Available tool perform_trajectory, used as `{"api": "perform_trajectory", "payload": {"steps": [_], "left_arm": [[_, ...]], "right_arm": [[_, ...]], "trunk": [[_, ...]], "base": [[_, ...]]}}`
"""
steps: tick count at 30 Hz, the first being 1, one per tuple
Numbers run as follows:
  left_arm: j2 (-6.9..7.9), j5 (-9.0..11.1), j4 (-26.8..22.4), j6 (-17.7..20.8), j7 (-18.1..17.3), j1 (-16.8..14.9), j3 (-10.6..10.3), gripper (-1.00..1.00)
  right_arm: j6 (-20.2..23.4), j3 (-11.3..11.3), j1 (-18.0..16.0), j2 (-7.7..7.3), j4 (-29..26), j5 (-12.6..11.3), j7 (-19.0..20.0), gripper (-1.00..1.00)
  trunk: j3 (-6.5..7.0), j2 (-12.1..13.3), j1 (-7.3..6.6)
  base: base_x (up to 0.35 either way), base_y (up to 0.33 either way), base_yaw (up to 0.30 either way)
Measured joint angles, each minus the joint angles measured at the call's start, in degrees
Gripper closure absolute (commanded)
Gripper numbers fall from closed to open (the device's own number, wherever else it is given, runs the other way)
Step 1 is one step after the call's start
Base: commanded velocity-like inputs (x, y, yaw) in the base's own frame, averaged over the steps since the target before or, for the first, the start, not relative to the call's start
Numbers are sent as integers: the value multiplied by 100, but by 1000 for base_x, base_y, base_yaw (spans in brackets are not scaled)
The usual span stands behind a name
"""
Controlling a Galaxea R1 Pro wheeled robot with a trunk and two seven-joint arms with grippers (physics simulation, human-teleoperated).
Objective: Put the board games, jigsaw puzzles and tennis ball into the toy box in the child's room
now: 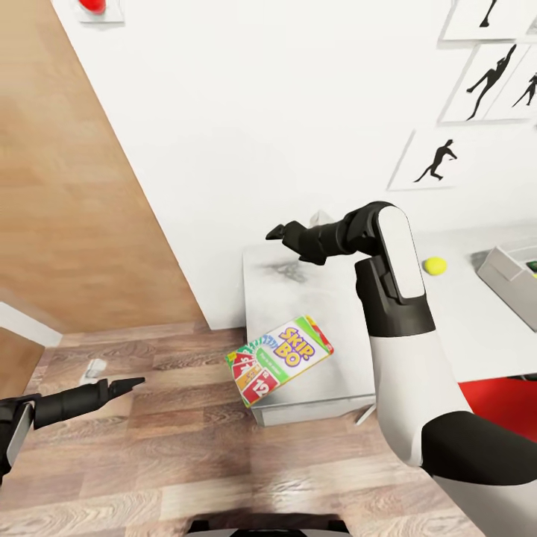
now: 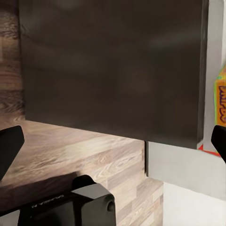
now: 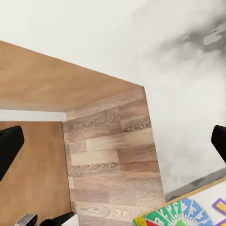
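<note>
The robot stands at the end of the bench, and the step in hand looks like the pick-up of the SKIP-BO board game, which lies flat near the bench's front corner, one end jutting over the edge. The right hand hovers above the bench, beyond the game and apart from it; its fingers stand wide apart and hold nothing. The left hand hangs low over the wooden floor, well apart from the bench, fingers also spread and empty. The tennis ball rests further along the bench, near the toy box at its far right. The next move likely calls for drawing the right hand back and down over the game.
</note>
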Motion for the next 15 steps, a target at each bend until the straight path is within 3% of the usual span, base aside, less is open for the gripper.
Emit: {"api": "perform_trajectory", "payload": {"steps": [15], "left_arm": [[41, 2, 0, -9, 0, 0, -2, -100]], "right_arm": [[-34, 170, 130, 0, -6, 26, -10, -100]], "trunk": [[141, 0, 0]], "base": [[0, 0, 0]]}}
